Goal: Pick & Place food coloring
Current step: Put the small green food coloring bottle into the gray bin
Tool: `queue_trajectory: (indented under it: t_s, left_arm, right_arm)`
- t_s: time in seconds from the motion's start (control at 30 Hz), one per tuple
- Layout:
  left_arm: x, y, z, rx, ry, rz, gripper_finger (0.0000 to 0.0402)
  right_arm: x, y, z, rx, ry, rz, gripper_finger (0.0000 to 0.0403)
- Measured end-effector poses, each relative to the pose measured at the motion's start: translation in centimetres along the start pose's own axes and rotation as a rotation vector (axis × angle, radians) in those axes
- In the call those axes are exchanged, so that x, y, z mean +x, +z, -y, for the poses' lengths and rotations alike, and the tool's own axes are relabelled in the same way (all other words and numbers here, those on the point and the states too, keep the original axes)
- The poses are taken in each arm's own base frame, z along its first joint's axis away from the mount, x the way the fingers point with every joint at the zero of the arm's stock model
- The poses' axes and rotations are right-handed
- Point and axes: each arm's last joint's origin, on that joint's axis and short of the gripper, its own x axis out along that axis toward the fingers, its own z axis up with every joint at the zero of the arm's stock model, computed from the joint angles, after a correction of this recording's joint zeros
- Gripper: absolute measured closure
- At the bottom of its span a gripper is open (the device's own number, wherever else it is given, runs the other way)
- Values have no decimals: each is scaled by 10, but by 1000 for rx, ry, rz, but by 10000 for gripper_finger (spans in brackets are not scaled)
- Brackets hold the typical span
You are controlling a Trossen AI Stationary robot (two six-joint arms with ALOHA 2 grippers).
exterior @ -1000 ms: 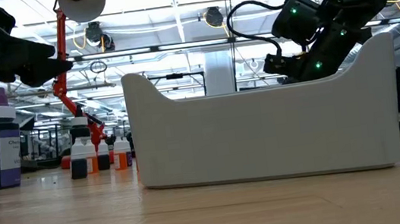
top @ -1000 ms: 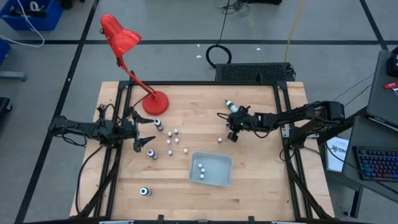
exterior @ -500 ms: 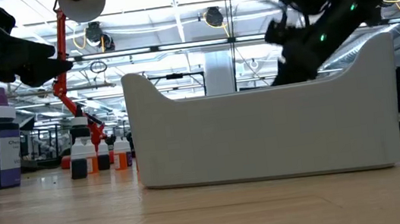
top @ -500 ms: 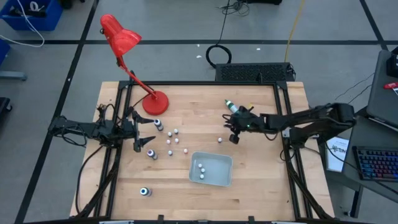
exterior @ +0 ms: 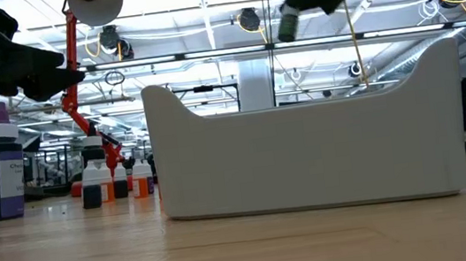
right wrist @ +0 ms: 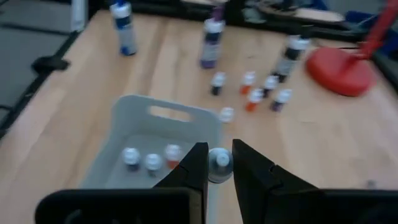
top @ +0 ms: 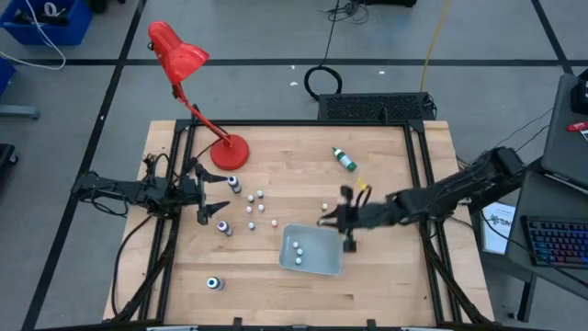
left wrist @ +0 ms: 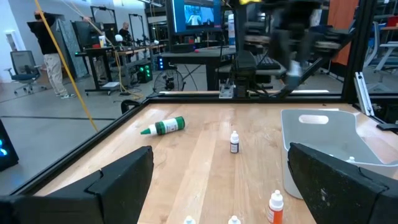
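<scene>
Your right end effector [right wrist: 212,163], clamped on a small vial [right wrist: 218,163], has swung from the green bottle [top: 344,159] to the tray [top: 333,265], so release comes next.

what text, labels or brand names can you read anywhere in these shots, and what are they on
None can be read.
Purple-capped dark bottle: its white label print is too blurred.
Green-and-white bottle lying on the wooden table: label too small.
Monitor in the room behind: shows an image, no legible words.
White paper beside the table: print too small.
</scene>
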Motion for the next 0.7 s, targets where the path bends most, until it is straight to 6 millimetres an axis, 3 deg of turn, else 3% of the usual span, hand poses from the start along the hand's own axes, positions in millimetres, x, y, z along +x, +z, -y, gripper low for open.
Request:
queue_trajectory:
  t_s: [0.23, 0.37, 0.7]
  left_arm:
    - [0, 0, 0, 0, 0, 0, 36]
    - [0, 0, 0, 0, 0, 0, 36]
    - [0, 0, 0, 0, 0, 0, 36]
  right_arm:
    - [49, 2, -41, -77, 47, -112, 363]
    - [67, -8, -46, -80, 38, -171, 363]
    - [88, -27, -51, -17, 69, -249, 363]
